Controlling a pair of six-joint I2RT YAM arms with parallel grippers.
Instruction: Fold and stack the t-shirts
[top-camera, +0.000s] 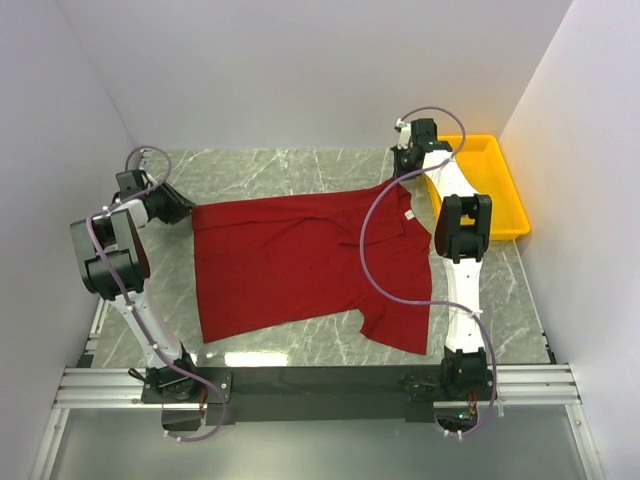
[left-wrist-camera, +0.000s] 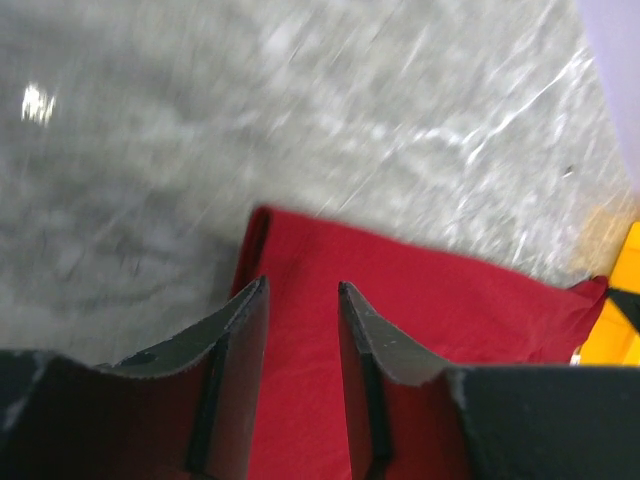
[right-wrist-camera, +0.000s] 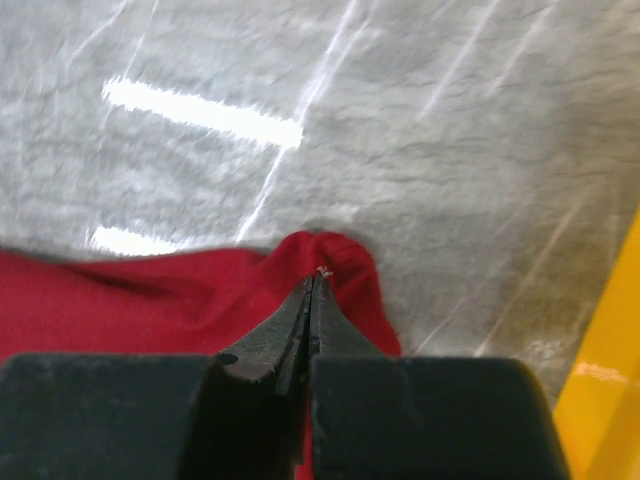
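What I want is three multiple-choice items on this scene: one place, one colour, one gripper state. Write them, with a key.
1. Where on the grey marble table is the yellow plastic tray? A far right corner; B near left corner; C centre.
2. What colour is the short-sleeved cloth t-shirt? A blue; B dark red; C white.
3. How is the right gripper? A wide open; B shut on the t-shirt's cloth; C shut on the tray's rim.
Key: 1 A, the top view shows it at the far right; 2 B, it is red in every view; 3 B, its wrist view shows it pinched shut on red cloth.
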